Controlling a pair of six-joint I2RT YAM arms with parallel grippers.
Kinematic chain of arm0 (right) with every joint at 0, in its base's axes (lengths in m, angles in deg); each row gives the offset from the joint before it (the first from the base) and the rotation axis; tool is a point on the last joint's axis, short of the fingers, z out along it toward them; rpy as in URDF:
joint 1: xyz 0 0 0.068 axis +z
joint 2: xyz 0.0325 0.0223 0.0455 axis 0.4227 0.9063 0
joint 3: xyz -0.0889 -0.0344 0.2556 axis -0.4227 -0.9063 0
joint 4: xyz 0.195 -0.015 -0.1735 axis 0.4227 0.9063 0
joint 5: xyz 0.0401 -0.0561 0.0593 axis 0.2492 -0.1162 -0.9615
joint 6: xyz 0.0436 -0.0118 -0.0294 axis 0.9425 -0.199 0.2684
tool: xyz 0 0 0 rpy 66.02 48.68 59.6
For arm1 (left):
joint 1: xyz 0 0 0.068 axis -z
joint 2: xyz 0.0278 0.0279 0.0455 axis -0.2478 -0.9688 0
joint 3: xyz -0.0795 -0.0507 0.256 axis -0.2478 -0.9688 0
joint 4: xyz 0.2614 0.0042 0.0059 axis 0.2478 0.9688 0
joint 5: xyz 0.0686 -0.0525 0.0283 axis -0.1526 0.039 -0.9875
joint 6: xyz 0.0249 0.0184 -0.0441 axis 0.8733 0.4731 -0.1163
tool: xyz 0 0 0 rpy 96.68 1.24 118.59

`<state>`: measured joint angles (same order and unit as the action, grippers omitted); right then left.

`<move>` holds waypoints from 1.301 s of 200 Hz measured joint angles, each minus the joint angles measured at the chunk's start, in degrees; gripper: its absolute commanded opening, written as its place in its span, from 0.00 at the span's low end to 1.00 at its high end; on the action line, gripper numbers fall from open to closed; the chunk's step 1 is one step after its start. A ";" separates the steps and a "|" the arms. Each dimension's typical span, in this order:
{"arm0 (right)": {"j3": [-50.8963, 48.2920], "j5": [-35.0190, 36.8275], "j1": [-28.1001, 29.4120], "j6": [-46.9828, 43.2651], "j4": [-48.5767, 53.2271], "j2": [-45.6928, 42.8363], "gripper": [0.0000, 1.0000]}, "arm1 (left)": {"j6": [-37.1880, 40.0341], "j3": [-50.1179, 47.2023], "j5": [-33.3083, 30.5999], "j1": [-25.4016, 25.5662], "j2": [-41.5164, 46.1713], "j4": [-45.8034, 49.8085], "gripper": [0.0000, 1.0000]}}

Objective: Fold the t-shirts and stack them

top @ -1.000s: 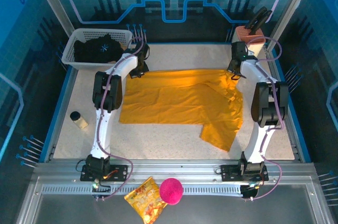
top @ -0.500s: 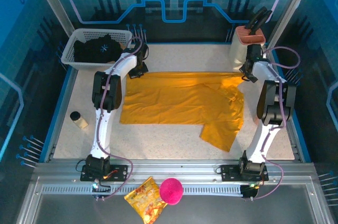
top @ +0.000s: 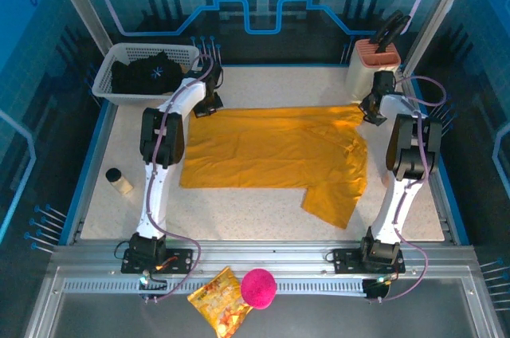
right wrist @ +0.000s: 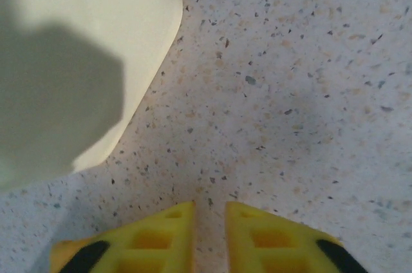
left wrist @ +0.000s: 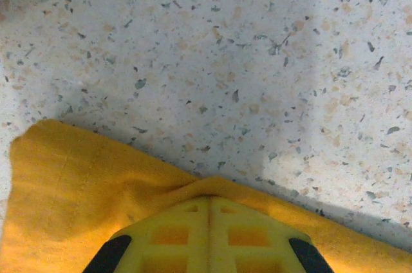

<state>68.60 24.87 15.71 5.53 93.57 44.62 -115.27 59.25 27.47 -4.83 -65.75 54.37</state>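
The mustard-orange t-shirt (top: pixel 271 151) lies spread flat across the middle of the table, one sleeve hanging toward the near right. My left gripper (top: pixel 202 108) is at its far left corner, and in the left wrist view that gripper (left wrist: pixel 209 199) is shut on a pinched fold of the shirt's edge (left wrist: pixel 84 189). My right gripper (top: pixel 369 110) sits just past the far right corner; its jaws (right wrist: pixel 209 207) stand a little open over bare table with no cloth between them. The black t-shirt (top: pixel 147 75) with a white starburst lies bunched in the white basket (top: pixel 107 87).
A tall white container (top: pixel 368 67) holding a dark tool stands right behind my right gripper, and its side (right wrist: pixel 64 60) shows in the right wrist view. A small jar (top: pixel 119 182) lies at the left edge. A snack bag (top: pixel 219 302) and a pink ball (top: pixel 259 287) rest on the front rail.
My right gripper came down and turned, and now holds no cloth. The left gripper stayed put.
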 measured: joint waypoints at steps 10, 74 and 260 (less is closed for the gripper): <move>0.28 -0.70 -0.13 -0.90 -0.94 0.42 0.44 | 0.02 0.57 0.04 0.00 -0.28 0.17 0.00; -4.55 -3.13 -0.24 -9.44 -4.44 -5.62 0.62 | 2.05 2.21 5.27 -0.61 -1.05 -1.18 0.22; -21.88 -15.13 15.23 -4.15 -0.79 -16.41 0.38 | 7.80 -7.56 16.39 0.83 23.50 -10.93 0.79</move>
<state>46.73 9.75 30.94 1.38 92.78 28.21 -107.47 51.68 43.86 -4.00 -42.25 43.44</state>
